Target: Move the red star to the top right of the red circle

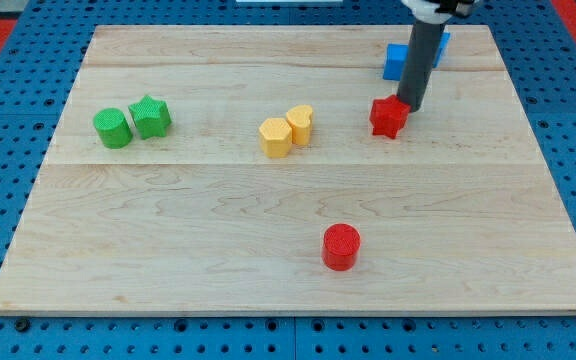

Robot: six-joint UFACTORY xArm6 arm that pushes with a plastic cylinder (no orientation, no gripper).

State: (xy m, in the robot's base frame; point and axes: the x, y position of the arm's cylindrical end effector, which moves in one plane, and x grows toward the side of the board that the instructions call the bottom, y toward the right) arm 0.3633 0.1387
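Observation:
The red star [388, 117] lies on the wooden board [168, 250] in the upper right part of the view. The red circle [341, 246] stands lower down, below and a little left of the star. My tip [409, 107] is at the star's upper right edge, touching or nearly touching it. The dark rod rises from there to the view's top.
A blue block [398, 60] lies just behind the rod near the board's top edge, partly hidden. A yellow hexagon [275, 138] and a yellow heart-like block [300, 124] sit together at centre. A green circle [112, 128] and a green star [150, 116] sit at the left.

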